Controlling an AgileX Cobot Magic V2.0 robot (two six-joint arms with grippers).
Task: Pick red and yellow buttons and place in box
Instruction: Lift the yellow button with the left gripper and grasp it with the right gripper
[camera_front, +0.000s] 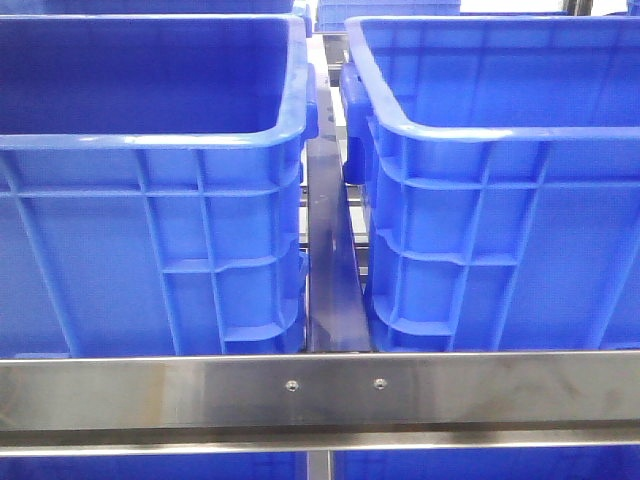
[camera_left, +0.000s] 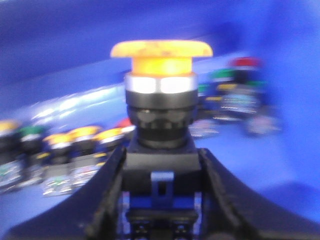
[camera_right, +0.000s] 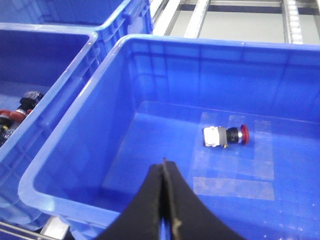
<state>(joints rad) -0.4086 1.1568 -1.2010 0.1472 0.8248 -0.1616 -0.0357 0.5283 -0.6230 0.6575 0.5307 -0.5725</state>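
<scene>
— Can you make out anything in the left wrist view?

— Yes, the yellow button in the gripper. The loose buttons (camera_left: 65, 150) behind are smeared with blur.

— And from the front?

— Both bins' (camera_front: 150, 140) walls hide their contents; neither end effector shows there.

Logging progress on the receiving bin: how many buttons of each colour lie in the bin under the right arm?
Red button: 1
Yellow button: 0
Total in the blue bin: 1
</scene>
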